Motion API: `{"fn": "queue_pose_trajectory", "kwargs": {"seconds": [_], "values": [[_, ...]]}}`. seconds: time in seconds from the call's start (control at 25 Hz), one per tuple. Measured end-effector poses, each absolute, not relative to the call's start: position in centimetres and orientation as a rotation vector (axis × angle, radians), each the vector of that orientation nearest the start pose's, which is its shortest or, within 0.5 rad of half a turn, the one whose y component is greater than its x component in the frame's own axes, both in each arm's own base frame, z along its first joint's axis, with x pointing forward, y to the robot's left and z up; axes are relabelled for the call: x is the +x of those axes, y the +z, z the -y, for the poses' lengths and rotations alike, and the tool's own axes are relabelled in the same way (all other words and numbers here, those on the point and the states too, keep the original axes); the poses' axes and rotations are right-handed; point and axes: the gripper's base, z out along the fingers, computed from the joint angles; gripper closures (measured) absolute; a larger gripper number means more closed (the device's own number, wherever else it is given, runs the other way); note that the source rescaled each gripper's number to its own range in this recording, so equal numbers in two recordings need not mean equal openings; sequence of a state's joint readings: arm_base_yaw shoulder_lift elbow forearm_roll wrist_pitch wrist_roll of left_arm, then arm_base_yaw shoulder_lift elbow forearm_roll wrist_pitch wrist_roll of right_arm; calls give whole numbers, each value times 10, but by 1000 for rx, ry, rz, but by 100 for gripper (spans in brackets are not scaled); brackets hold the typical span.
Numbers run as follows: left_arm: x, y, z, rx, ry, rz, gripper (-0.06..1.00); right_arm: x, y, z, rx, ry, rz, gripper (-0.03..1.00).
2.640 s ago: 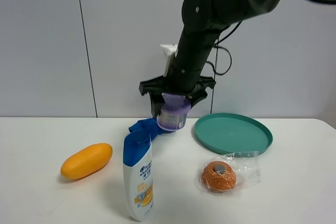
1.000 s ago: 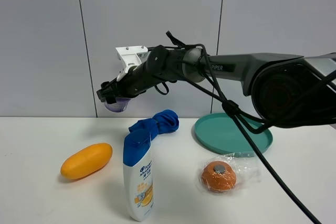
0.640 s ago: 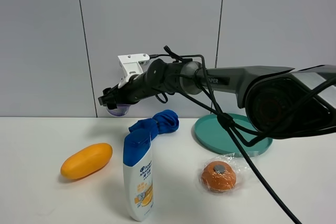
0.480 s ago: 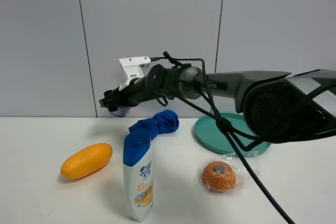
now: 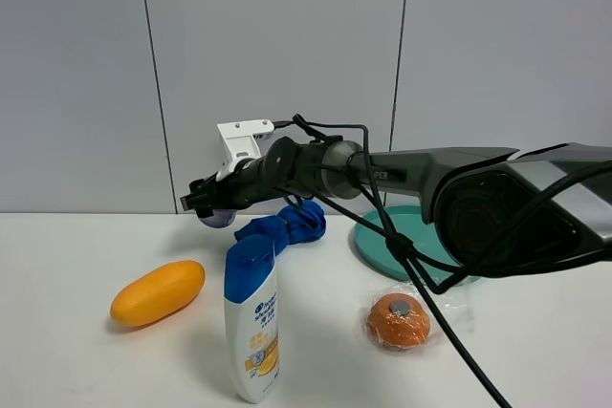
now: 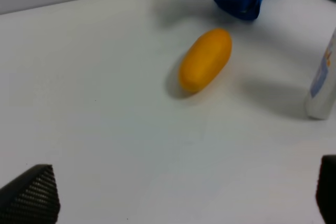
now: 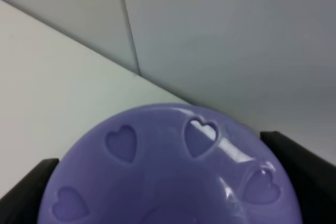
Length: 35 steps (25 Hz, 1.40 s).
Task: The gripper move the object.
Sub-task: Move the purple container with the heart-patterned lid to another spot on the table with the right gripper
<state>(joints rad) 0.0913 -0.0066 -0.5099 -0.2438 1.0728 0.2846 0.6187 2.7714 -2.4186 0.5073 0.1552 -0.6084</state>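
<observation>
Most of the small squat jar with a lilac lid (image 5: 219, 218) is hidden. From the high camera only a purple sliver shows under the black two-fingered right hand (image 5: 205, 204), which is clamped on it. The right wrist view fills with the domed lid (image 7: 173, 171) and its heart-shaped dents. A black finger (image 7: 296, 163) sits at either side, and the body and label are out of sight. The jar hangs low, clear of the white surface (image 5: 76, 360), near the back wall and just beside the crumpled blue cloth (image 5: 287, 224).

The dark arm and its cables cover part of the round teal plate (image 5: 375, 234). In the left wrist view the white-and-blue shampoo bottle (image 6: 323, 85) is cut off by the frame edge. The left hand (image 6: 178, 190) shows only two dark tips at the corners, spread wide apart with nothing between them.

There is one of each thing: one jar, one standing bottle, one cloth, one plate, one smooth orange-yellow oval fruit-shaped thing (image 5: 158, 292), and one orange round thing in clear wrap (image 5: 399, 321). The wrapped thing lies near the plate's front rim. There are two hands.
</observation>
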Motion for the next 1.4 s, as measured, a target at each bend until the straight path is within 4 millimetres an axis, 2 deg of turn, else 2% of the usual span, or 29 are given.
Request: {"fn": "queue_pose_trajectory", "kwargs": {"seconds": [0.44, 0.76, 1.16, 1.32, 1.4], "values": [[-7, 281, 20, 210, -53, -2006, -6, 492, 110, -359, -748, 408, -1842, 97], [-7, 281, 20, 210, -53, -2006, -6, 490, 91, -360, -763, 406, -1872, 97], [-7, 281, 20, 210, -53, -2006, -6, 490, 91, -361, -752, 400, -1858, 97], [-7, 281, 20, 210, -53, -2006, -6, 490, 91, -361, -749, 399, -1855, 93], [-7, 281, 20, 210, -53, -2006, -6, 490, 91, -361, -747, 398, -1852, 87]]}}
